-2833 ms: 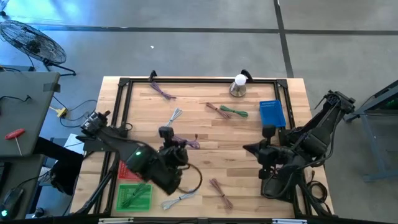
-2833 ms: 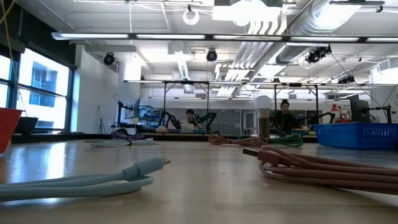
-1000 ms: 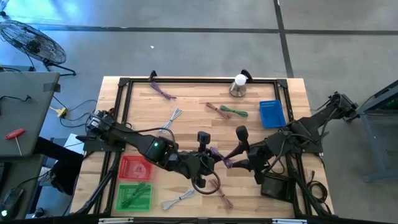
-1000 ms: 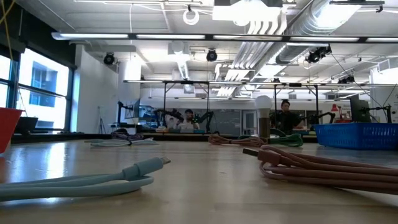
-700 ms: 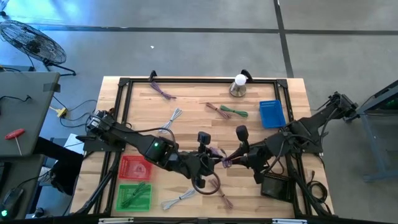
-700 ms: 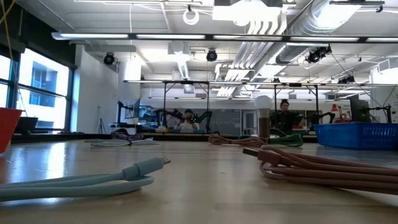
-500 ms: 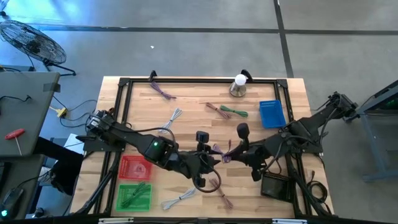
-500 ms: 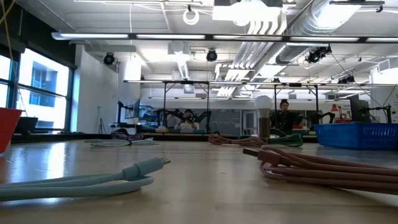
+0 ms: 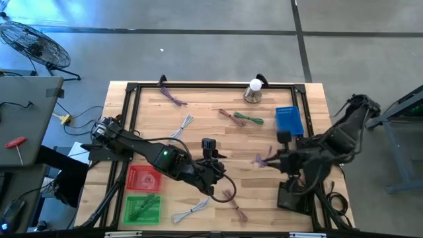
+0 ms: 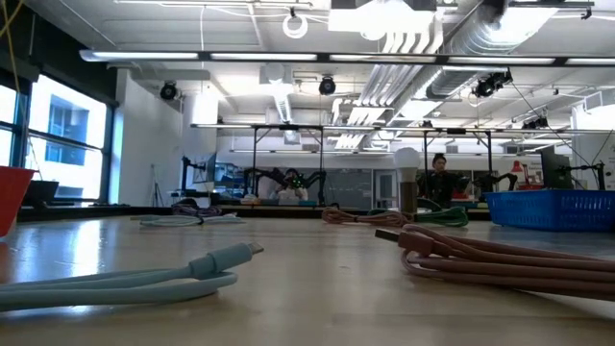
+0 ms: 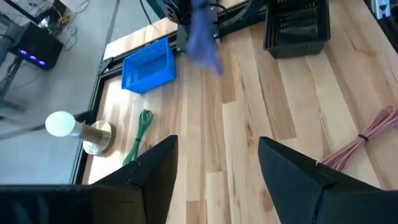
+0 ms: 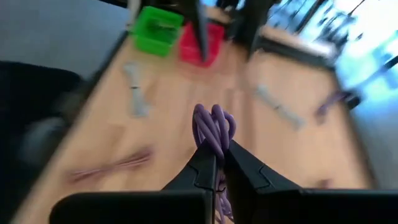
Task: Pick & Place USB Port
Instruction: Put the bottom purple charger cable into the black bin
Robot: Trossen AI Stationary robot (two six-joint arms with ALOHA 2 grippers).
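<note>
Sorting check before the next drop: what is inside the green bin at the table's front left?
The green plastic bin holds a green cable bundle lying diagonally; what lies beneath it is hidden. Beside it, the red bin is partly covered by the left arm.

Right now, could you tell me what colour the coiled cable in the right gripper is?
Purple; the coiled cable pinched in the right gripper shows best in the right wrist view.
</note>
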